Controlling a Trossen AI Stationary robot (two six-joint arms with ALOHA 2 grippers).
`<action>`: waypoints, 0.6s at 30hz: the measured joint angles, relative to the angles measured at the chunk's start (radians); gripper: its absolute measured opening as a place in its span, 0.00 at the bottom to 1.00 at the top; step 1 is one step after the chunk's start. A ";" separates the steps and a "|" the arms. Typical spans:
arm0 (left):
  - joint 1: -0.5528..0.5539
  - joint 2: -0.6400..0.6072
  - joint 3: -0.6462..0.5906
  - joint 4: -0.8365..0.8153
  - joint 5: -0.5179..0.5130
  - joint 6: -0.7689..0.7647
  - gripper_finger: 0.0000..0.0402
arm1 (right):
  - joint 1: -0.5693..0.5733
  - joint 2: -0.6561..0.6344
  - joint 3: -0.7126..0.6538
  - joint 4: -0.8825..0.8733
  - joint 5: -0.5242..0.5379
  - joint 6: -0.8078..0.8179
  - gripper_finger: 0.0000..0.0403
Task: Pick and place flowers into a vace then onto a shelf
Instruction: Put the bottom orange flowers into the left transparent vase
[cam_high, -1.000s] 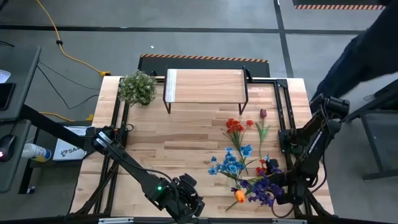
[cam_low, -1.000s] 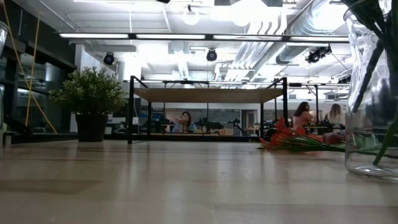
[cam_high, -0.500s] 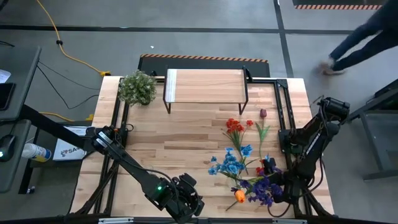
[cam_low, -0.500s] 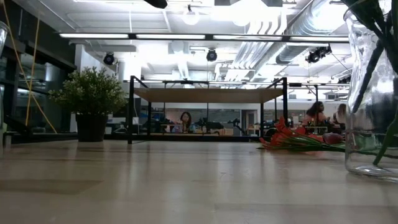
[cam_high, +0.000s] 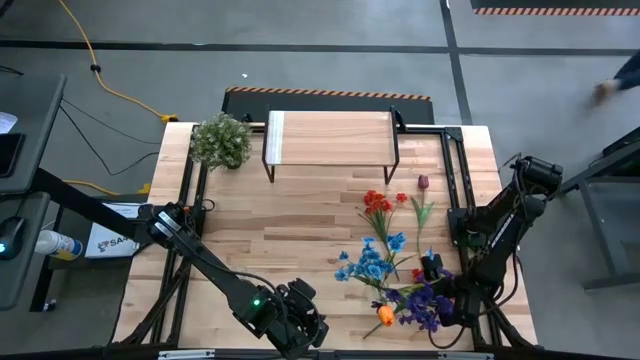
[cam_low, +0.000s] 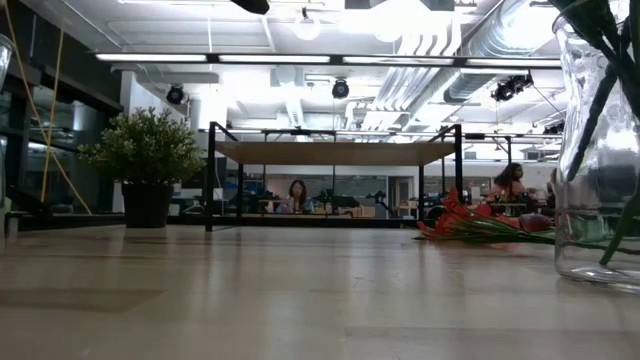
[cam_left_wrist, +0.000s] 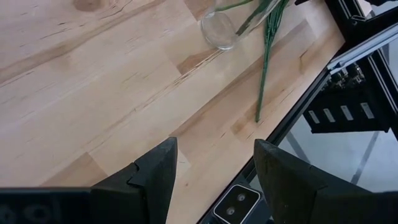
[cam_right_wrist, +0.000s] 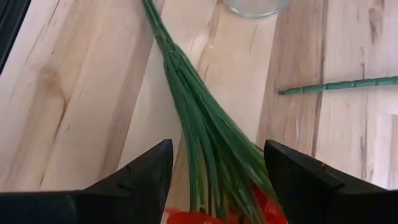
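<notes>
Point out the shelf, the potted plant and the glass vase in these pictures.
shelf (cam_high: 330, 138): high view, middle of its wooden plank top.
potted plant (cam_high: 221, 140): high view, centre of the bushy foliage.
glass vase (cam_low: 600, 150): low view, its clear side wall at the picture's right edge.

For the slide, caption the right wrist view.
Open right end effector poised over a bundle of green flower stems on the wooden table, glass vase base beyond.

The light wooden surface (cam_high: 290, 235) carries a shelf (cam_high: 330, 138) at its far edge, with a bushy potted plant (cam_high: 221, 141) just beside it. Flowers (cam_high: 385, 255) lie scattered on the right half, and a clear glass vase (cam_low: 598, 150) stands among them.
</notes>
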 joint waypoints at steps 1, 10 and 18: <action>0.000 0.000 0.000 0.000 0.000 0.000 0.61 | 0.000 0.000 0.000 0.000 0.003 0.000 0.60; 0.000 0.000 0.000 0.000 -0.002 0.000 0.61 | -0.001 0.000 -0.037 0.037 -0.013 0.007 0.60; 0.000 0.000 0.000 0.000 -0.005 0.000 0.61 | -0.035 0.000 -0.058 0.064 -0.038 -0.017 0.60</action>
